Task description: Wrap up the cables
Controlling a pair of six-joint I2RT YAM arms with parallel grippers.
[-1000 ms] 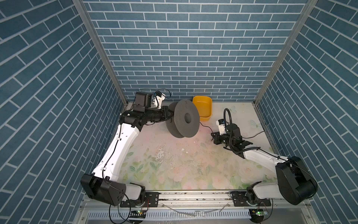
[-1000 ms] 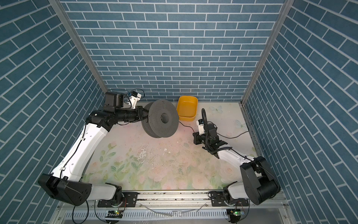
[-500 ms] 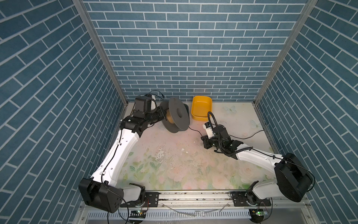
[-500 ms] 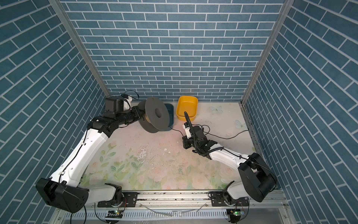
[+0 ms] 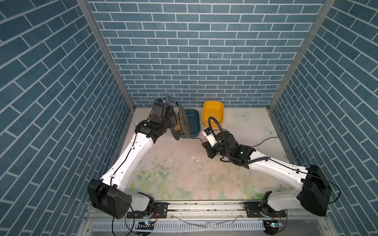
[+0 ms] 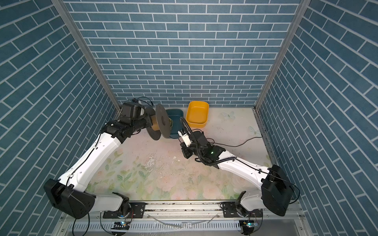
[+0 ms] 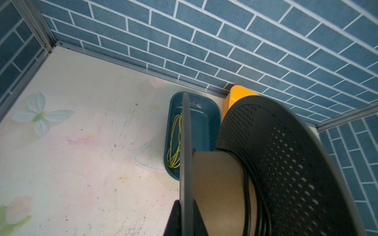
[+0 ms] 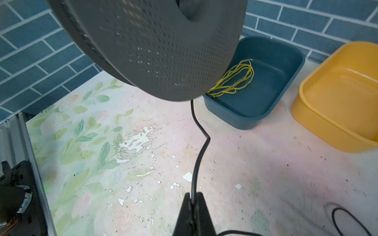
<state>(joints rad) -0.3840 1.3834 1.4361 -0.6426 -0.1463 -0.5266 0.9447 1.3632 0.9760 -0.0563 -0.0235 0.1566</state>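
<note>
Right wrist view looks along the right claw [image 8: 192,199], which is pinched tight on the thin black cable [image 8: 199,147]. From the claw the cable goes up in a wiggly line and slips behind the big black spool [image 8: 155,51], which has many little holes. Past the spool sits the blue tub [image 8: 245,122], with a small bunch of yellow strings [image 8: 235,79] lying inside it. A yellow tub [image 8: 327,130] sits just beside the blue tub.

Left wrist view shows what that one cannot: the inside of the spool. A few turns of cable [image 7: 248,183] are wound on its brown middle [image 7: 216,183]. The left claw [image 7: 187,218] is closed tight on the thin edge of one spool side.

Both top views show the whole tabletop [image 5: 184,179]. The spool [image 5: 183,120] hangs in the left claw at the left side of the blue tub [image 5: 194,122] and hides part of it. The right claw is near the front of the blue tub, but its tips are hard to see from up here. More cable [image 5: 270,138] trails on the tabletop, well to the right of the blue tub.
</note>
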